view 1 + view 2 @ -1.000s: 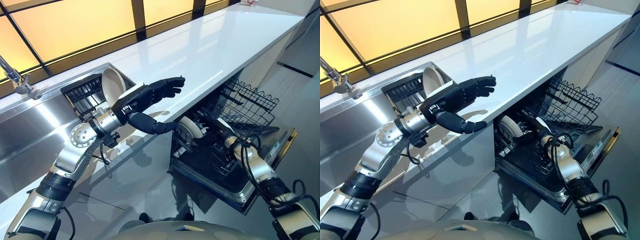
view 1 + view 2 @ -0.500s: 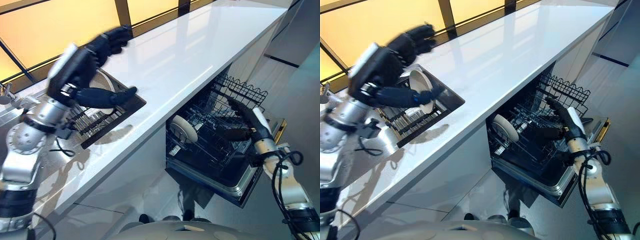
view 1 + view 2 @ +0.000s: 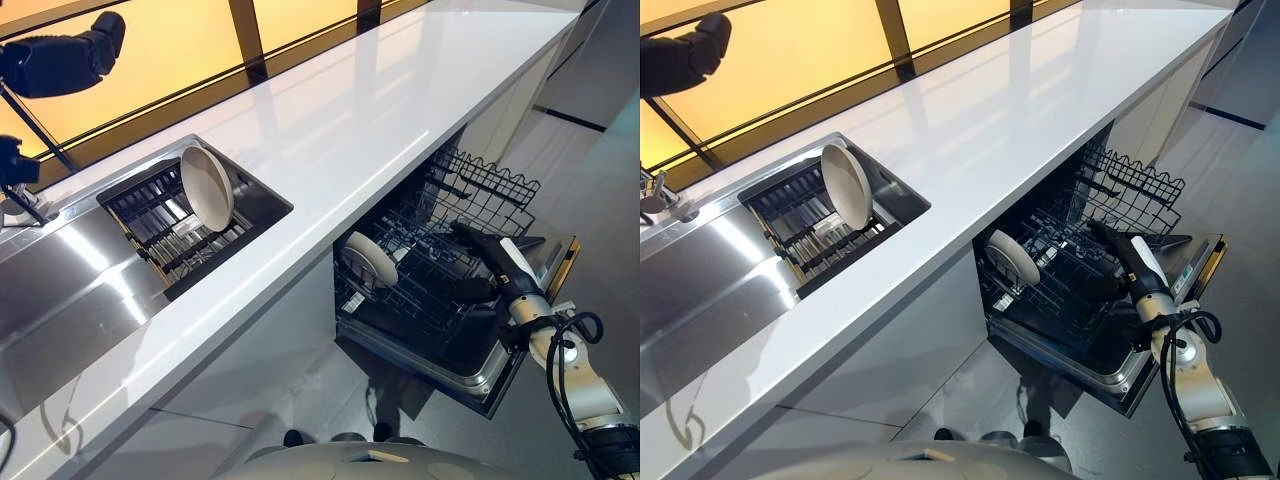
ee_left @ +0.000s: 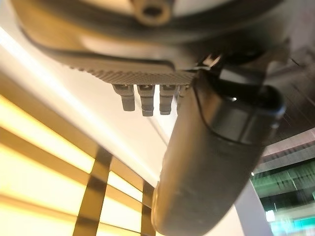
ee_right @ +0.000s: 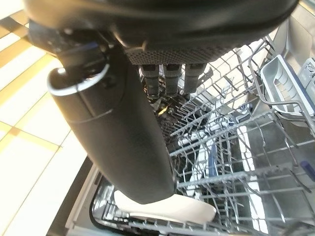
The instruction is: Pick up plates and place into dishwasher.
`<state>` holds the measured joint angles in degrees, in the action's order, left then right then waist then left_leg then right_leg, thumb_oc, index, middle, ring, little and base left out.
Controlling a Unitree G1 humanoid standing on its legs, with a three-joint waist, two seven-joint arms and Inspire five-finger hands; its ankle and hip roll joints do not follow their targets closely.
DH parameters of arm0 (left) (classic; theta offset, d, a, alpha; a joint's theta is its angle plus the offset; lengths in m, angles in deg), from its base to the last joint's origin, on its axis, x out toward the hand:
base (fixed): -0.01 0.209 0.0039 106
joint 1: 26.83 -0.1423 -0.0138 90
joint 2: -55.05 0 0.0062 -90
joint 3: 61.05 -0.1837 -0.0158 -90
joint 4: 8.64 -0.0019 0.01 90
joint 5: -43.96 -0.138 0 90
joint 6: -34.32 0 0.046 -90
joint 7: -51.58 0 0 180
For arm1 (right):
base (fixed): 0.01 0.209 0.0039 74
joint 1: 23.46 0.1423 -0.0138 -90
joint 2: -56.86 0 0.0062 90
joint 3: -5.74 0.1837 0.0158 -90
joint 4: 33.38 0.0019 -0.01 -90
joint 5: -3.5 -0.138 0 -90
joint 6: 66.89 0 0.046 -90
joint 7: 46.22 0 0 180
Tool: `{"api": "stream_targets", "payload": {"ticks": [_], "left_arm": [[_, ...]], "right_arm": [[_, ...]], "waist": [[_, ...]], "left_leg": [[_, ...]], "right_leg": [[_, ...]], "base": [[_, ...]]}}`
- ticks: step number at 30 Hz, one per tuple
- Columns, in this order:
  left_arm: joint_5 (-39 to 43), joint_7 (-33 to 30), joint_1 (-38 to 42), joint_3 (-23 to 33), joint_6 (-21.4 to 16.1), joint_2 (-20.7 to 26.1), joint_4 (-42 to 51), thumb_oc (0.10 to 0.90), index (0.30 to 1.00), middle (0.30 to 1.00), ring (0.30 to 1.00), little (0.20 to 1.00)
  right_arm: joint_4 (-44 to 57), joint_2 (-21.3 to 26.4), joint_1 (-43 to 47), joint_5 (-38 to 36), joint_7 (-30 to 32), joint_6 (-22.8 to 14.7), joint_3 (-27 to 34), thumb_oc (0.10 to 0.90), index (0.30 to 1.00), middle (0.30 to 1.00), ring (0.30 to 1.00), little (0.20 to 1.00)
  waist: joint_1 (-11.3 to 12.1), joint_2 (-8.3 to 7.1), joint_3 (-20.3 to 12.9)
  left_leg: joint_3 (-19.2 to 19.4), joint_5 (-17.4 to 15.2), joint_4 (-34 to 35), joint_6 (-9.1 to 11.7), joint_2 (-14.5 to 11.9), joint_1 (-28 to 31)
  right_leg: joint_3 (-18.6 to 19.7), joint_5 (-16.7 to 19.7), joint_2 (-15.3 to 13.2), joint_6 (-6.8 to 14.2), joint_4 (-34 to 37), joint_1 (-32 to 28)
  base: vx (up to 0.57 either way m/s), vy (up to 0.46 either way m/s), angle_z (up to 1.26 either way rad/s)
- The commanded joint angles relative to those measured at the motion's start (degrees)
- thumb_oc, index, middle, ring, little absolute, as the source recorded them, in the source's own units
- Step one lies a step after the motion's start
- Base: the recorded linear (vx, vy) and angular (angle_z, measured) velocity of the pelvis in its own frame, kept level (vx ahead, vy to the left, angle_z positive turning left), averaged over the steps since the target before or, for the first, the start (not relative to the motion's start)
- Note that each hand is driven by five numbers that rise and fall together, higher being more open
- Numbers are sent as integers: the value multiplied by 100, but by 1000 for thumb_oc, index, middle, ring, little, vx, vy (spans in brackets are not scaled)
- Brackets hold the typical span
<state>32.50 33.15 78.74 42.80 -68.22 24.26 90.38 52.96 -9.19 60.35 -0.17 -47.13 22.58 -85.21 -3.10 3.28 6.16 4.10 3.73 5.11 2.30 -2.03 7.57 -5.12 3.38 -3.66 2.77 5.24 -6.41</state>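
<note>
Hovering over the open dishwasher (image 3: pixel 470 345), the right hand (image 3: pixel 478 262) holds nothing, its fingers straight and spread.

One plate (image 3: pixel 366 260) stands on edge in the dishwasher's lower rack (image 3: pixel 420 290), near the right hand but apart from it. A second plate (image 3: pixel 207 187) stands upright in the dark drying rack (image 3: pixel 165 225) set in the sink (image 3: pixel 60 290) of the white bench (image 3: pixel 350 110). The left hand (image 3: pixel 60 62) is raised high against the window, well apart from that plate; its fingers are straight.
</note>
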Motion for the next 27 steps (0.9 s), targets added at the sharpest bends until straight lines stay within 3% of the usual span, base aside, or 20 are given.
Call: {"api": "stream_targets", "payload": {"ticks": [1,6,15,27], "left_arm": [[46,87,693,-298,145,406,-725,800,900,900,900,900],[423,854,1138,-1024,-77,426,-1221,800,900,900,900,900],[-311,1451,1521,-1858,-349,467,-2431,800,900,900,900,900],[-943,1726,1647,-2344,-165,616,-3572,800,900,900,900,900]], "right_arm": [[323,488,882,-446,314,-789,56,800,900,900,900,900],[587,604,903,-500,206,-943,170,800,900,900,900,900],[780,874,838,-467,46,-1111,488,800,900,900,900,900],[848,1105,690,-587,-171,-1060,719,800,900,900,900,900]], "waist": [[-135,-110,-374],[-230,-80,-350],[-409,-41,-329],[-505,-12,-265]], "left_leg": [[90,-377,-11,-99,299,110],[148,-378,-11,-123,302,127],[272,-368,-11,-148,296,138],[375,-339,-11,-172,290,129]], "right_leg": [[-176,3,129,237,-24,-93],[-108,23,155,252,-24,-69],[51,69,192,291,-24,-4],[156,111,225,306,-24,49]], "base": [[39,9,-1],[0,0,0],[7,27,-10],[4,15,-7]]}}
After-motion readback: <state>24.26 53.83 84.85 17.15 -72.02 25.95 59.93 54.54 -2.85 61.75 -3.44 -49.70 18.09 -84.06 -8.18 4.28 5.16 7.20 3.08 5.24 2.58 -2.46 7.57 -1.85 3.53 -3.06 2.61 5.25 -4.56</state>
